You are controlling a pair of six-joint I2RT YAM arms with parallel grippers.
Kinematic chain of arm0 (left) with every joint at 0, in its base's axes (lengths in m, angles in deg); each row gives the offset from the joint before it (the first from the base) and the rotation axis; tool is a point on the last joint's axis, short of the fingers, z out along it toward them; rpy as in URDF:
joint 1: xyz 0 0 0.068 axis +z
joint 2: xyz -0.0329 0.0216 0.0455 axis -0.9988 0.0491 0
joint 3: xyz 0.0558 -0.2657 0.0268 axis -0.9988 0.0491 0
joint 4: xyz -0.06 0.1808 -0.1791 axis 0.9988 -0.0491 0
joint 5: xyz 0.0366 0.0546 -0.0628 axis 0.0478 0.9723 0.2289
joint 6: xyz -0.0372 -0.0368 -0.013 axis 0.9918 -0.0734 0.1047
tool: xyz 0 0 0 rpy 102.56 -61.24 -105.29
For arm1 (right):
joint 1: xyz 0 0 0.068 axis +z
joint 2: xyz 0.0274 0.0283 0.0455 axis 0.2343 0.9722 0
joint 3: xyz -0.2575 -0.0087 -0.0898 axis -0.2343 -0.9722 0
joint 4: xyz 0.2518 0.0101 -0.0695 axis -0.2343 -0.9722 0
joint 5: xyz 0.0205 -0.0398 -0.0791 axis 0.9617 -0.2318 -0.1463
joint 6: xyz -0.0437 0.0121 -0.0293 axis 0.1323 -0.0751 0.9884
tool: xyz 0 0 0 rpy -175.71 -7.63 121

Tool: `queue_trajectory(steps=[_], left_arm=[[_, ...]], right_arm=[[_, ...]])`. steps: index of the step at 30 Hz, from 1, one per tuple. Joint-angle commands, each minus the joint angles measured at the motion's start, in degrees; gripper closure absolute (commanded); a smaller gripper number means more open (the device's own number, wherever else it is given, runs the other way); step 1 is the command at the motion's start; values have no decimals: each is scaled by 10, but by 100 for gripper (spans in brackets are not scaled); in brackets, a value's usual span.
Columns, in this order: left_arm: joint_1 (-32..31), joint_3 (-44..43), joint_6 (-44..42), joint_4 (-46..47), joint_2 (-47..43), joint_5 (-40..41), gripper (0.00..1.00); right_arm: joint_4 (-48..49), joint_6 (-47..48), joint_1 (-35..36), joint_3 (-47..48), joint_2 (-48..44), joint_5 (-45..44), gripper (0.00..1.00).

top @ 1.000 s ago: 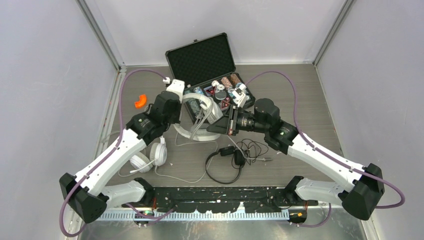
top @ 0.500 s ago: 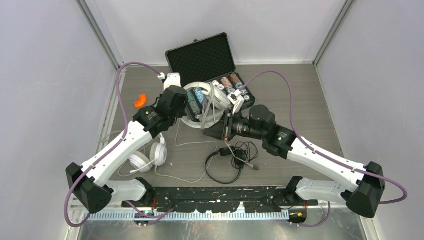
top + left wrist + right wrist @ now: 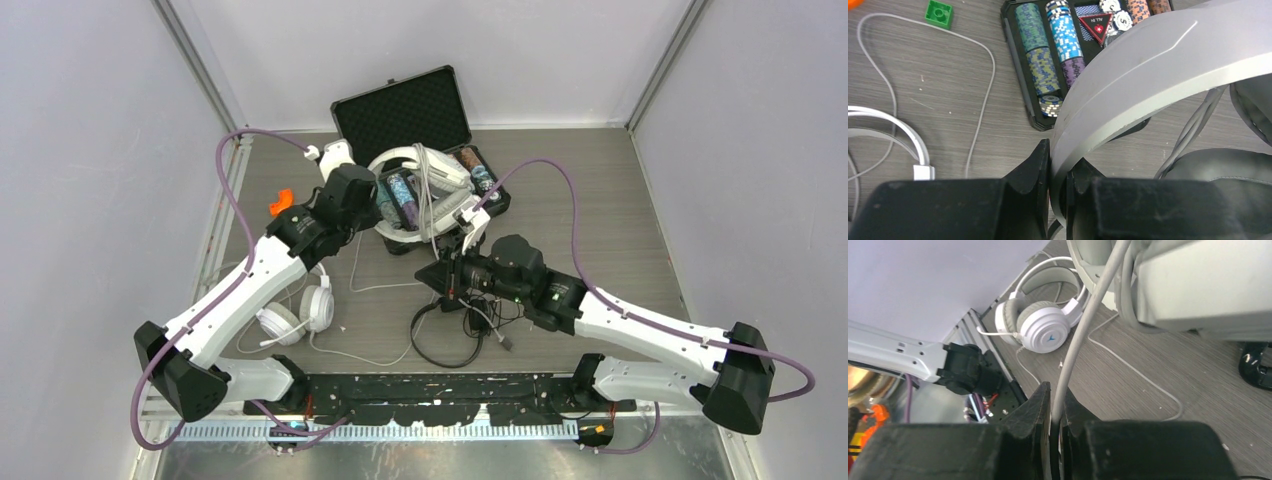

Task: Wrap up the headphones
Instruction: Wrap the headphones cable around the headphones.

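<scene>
Your left gripper [image 3: 1057, 156] is clamped on the headband of the bulky white-grey over-ear headset [image 3: 405, 156], the band pinched edge-on between both fingers. That headset hangs off the table, over the open poker chip case [image 3: 400, 115], with the chip stacks [image 3: 1040, 55] showing directly beneath the band in the left wrist view.

Your right gripper [image 3: 1055, 396] is closed tight on that headset's grey cord [image 3: 1083, 325]. The cord runs from between the fingertips up to the ear cup, which fills the top of the right wrist view.

You have three headsets in view. One is in the air. The white round-cup headset with mic [image 3: 300, 315] lies on the table beside your left arm. The slim black on-ear headset [image 3: 473, 322] lies on the table under your right arm with its cord loose. There is one case, one green brick [image 3: 939, 14] and one orange piece [image 3: 281, 200].

A second ago the grey headset sat lower, in front of the case. It is now farther back, over the case, and your right gripper has moved down.
</scene>
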Motion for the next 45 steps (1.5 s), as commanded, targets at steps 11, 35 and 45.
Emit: queue_trajectory(steps=[11,35,45], left_arm=[[2,-41,108,58,-27,-45,100],[2,-36,156,67,-62,-103,100],[2,-38,153,62,-62,-101,100]], right_arm=[[117,83,31,-80,-24,-74,84],[205,81,34,-235,-79,-120,80],[280,116,33,-244,-19,-119,65]])
